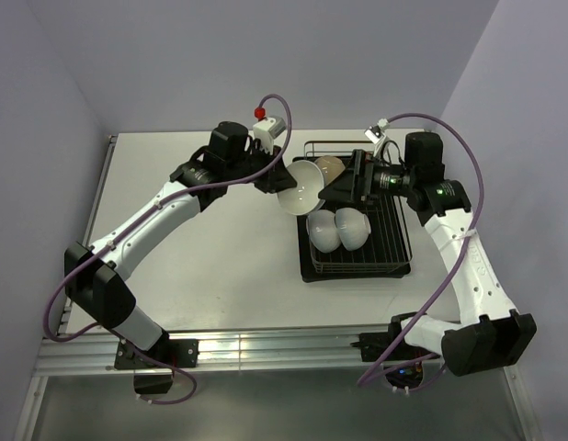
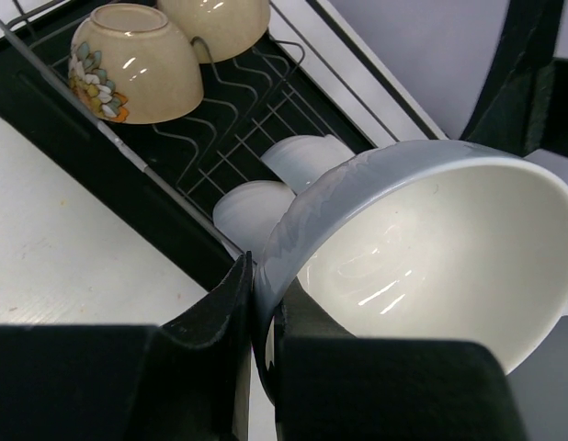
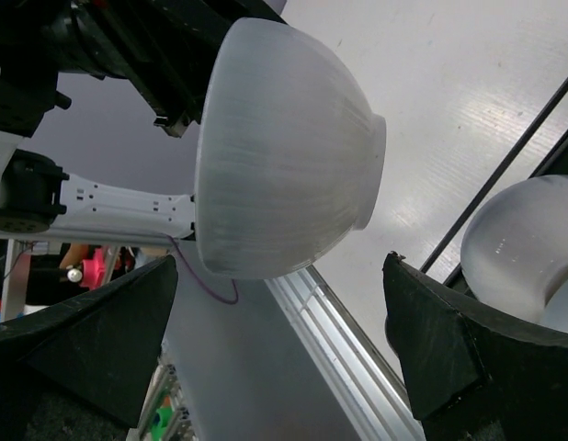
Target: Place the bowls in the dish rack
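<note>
White desk [image 1: 210, 248] fills the left of frame. Left gripper [image 1: 280, 183] at upper centre is clamped on the rim of the held bowl [image 1: 301, 186]. The bowl is in the air, tilted on its side with its inside showing in the top view, at the left edge of the dish rack [image 1: 394, 234]. In the rack, two white bowls [image 1: 337, 230] sit upside down side by side in the middle. Tan bowls [image 2: 137, 64] are at the top end, one with a flower print. Right gripper [image 1: 344, 188] is over the rack, just right of the held bowl, fingers wide apart and holding nothing.
</note>
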Controlling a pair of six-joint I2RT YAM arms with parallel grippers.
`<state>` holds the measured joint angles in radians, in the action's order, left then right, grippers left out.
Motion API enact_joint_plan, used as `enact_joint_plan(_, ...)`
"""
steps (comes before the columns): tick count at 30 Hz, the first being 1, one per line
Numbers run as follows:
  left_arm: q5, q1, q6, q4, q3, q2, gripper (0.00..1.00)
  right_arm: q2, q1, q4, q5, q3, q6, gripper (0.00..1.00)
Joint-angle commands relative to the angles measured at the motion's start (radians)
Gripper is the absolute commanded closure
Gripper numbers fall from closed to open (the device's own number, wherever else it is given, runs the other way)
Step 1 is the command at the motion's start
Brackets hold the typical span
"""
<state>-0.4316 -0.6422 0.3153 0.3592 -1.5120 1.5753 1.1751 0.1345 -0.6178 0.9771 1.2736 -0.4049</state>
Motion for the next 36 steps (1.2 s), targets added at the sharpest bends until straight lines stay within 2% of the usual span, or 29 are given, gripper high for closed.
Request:
enact_joint_plan(1, -0.076, -0.005, 0.054, -0.117, -0.053, -0.020, 1.00, 0.000, 0.014, 0.062, 0.008, -0.017, -0.041, 0.00)
enact_joint_plan(10, -0.150, -0.007, 0.126, -0.175, -0.030, -0.017, 1.00, 0.012, 0.027, 0.153, 0.037, -0.042, -0.133, 0.00)
enact_joint_plan(20, -0.157, -0.007, 0.149, -0.198, -0.016, -0.015, 1.00, 0.035, 0.047, 0.196, 0.043, -0.034, -0.167, 0.01)
enact_joint_plan(24, -0.159, -0.005, 0.154, -0.203, 0.001, -0.020, 1.00, 0.043, 0.047, 0.216, 0.067, -0.039, -0.192, 0.10)
enact_joint_plan(27, -0.167, -0.005, 0.154, -0.212, 0.007, -0.018, 1.00, 0.047, 0.048, 0.211, 0.075, -0.033, -0.190, 0.32)
enact_joint_plan(28, -0.167, -0.005, 0.153, -0.213, 0.009, -0.017, 1.00, 0.047, 0.048, 0.211, 0.075, -0.031, -0.190, 0.49)
enact_joint_plan(30, -0.164, -0.005, 0.151, -0.213, 0.013, -0.015, 1.00, 0.044, 0.048, 0.208, 0.074, -0.031, -0.186, 0.63)
enact_joint_plan(31, -0.165, -0.005, 0.151, -0.213, 0.015, -0.015, 1.00, 0.044, 0.050, 0.207, 0.074, -0.031, -0.184, 0.75)
enact_joint_plan(33, -0.168, -0.005, 0.151, -0.218, 0.021, -0.015, 1.00, 0.041, 0.048, 0.205, 0.074, -0.031, -0.181, 0.89)
enact_joint_plan(34, -0.174, -0.005, 0.153, -0.220, 0.022, -0.014, 0.98, 0.043, 0.050, 0.204, 0.077, -0.030, -0.180, 1.00)
enact_joint_plan(35, -0.174, -0.005, 0.154, -0.224, 0.026, -0.015, 0.87, 0.044, 0.048, 0.193, 0.077, -0.023, -0.170, 1.00)
enact_joint_plan(36, -0.179, -0.007, 0.154, -0.226, 0.032, -0.015, 0.82, 0.043, 0.048, 0.190, 0.077, -0.022, -0.170, 1.00)
